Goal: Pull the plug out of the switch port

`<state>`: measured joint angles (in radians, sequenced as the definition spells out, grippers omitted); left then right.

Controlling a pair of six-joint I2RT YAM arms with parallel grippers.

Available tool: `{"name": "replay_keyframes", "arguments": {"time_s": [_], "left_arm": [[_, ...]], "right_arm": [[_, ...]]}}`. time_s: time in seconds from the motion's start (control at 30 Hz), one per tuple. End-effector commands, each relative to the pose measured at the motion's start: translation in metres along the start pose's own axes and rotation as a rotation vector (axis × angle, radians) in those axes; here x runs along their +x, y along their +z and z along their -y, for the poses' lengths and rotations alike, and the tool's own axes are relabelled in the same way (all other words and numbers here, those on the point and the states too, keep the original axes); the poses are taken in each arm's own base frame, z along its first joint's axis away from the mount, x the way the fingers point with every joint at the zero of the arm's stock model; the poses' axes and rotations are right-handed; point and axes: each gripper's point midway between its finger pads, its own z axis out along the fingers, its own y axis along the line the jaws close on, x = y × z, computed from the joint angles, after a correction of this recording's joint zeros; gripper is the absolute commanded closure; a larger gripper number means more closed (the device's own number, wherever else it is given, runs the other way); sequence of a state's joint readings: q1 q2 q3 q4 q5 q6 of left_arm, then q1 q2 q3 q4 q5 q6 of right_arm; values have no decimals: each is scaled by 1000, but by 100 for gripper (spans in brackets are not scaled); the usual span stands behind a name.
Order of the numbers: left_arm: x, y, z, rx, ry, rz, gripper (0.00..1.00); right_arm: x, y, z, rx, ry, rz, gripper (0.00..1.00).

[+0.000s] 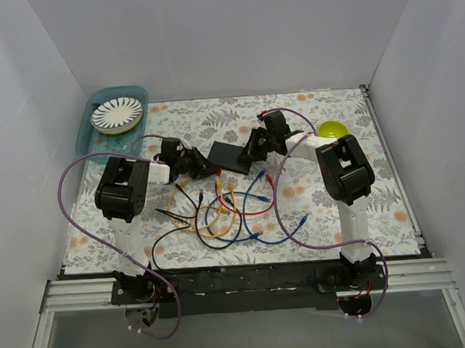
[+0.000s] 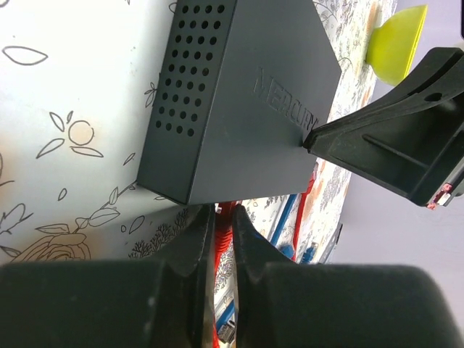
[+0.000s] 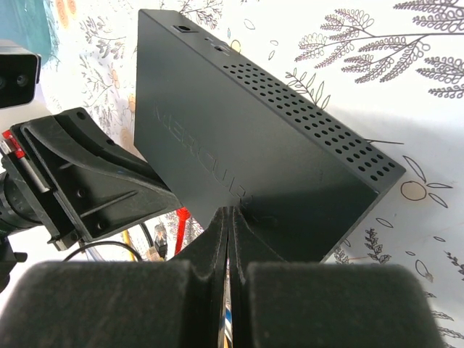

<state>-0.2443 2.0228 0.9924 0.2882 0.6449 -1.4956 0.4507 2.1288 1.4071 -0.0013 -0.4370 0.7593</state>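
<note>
L gripper [image 2: 223, 212] clenched on red plug [image 2: 225, 230] at 8 o'clock edge of switch [image 2: 239, 109]. R gripper [image 3: 228, 217] closed, tips resting on switch top, 3 o'clock side. Switch flat btwn grippers: rigid, light, prob. slides; brace body, take plug by hard housing.

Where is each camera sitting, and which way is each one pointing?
Top external: high behind the bases, looking down at the table; left arm and right arm show whole.
Left wrist: on the left arm, facing the switch; left gripper shows.
Right wrist: on the right arm, facing the switch's opposite side; right gripper shows.
Shared: both wrist views show the switch and the other gripper.
</note>
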Motion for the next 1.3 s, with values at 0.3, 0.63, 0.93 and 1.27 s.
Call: {"name": "replay_keyframes", "arguments": {"time_s": [0.3,0.63,0.93,1.27], "left_arm": [[35,-3,-38,-149,-48,-77,100],[34,-11,-30,-143,-45,-64,100],[54,-35,-20,-124,-28,-94,100],[55,-65,-5,-150,19,-32,100]], "right_arm": [[36,-18,-13,88,-139,-26,99],[87,16,-14,106,-162,-162,99],[51,31,-10,126,-67,-90,99],[35,16,-30,70,-88,-8,99]]}}
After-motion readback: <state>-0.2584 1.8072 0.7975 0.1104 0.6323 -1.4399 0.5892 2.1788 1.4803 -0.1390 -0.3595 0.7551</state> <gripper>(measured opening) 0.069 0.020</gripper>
